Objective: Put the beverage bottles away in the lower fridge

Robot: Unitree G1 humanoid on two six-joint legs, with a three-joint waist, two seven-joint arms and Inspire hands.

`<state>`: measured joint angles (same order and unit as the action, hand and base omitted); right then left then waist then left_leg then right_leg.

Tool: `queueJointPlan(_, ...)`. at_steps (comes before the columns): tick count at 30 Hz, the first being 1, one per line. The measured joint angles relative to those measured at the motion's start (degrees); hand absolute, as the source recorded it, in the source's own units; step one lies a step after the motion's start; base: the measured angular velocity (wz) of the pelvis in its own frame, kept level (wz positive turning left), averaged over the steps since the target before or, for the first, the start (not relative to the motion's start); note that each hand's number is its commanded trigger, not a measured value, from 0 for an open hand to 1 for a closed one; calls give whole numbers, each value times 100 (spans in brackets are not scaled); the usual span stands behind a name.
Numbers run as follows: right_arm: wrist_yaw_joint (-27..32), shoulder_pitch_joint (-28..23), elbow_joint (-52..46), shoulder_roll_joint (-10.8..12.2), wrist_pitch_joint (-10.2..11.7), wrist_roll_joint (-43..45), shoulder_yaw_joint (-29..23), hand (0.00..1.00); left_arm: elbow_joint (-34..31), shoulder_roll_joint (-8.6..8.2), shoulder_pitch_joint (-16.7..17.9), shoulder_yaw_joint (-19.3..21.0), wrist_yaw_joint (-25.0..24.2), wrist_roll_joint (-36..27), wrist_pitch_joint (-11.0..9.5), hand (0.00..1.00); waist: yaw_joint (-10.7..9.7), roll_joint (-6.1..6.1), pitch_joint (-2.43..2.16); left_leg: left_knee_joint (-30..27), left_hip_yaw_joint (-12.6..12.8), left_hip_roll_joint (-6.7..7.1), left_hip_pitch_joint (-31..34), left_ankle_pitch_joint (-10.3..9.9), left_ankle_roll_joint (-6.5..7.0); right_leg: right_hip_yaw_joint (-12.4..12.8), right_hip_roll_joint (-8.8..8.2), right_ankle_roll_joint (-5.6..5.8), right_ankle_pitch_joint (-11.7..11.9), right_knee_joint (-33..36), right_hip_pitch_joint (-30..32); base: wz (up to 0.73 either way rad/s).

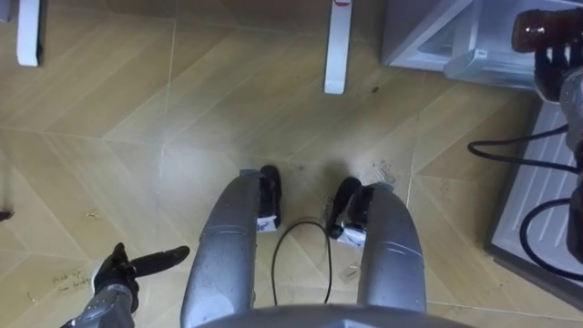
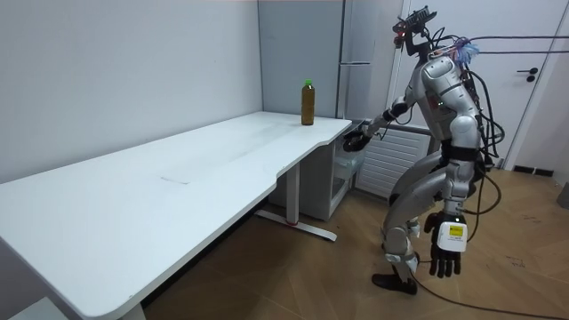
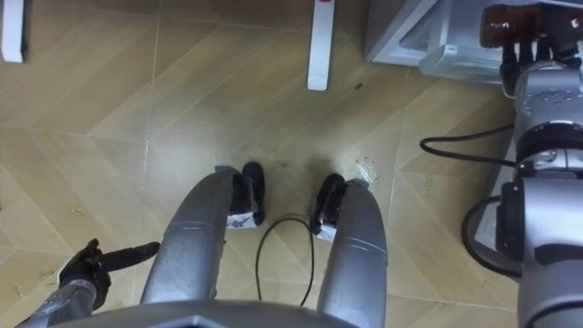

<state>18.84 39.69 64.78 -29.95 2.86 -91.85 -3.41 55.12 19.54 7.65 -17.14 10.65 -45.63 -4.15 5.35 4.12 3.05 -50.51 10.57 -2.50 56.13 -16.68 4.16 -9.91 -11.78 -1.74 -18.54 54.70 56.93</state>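
The robot stands at the end of the white surface (image 2: 222, 169), bent toward the fridge (image 2: 356, 53). Its right hand (image 3: 524, 53) is stretched out ahead, fingers curled round a brown drink bottle (image 3: 503, 22). The open lower fridge compartment (image 1: 424, 41) lies just to the robot's left of that bottle, near it but apart, so the move ahead looks like a short carry leftward and inward. The bottle seems to lie crosswise in the fingers, one end toward the opening, though too little of it shows to fix its long axis. The light shelf edge (image 1: 465, 64) at the compartment's mouth sits between bottle and interior, and the bottle would probably have to clear it.

A second drink, a green-capped bottle (image 2: 308, 102), stands upright on the far corner of the surface, beside the fridge. The left hand (image 1: 117, 271) hangs low at the robot's side, fingers loose and holding nothing. It is well away from both bottles, so the right arm is the nearer one.
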Motion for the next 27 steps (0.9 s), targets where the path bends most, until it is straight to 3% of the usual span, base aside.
queueJointPlan(5,95,-17,-22,-1,4,46,55,100,2,0,5,0,3,-238,2,0,59,-6,-3,-14,-1,0,-9,-3,5,-17,-2,4,-2,3,-25,0)
queueJointPlan(6,115,-17,-24,-1,4,44,55,0,0,0,5,0,6,-251,2,0,66,-8,-4,-17,-2,-1,-11,-3,6,-16,-3,6,-3,6,-26,0)
queueJointPlan(27,494,-24,-317,-23,36,39,59,0,-12,0,11,3,10,-423,0,0,102,-16,-11,-16,6,13,-48,-5,11,14,-8,20,-14,23,-52,0)
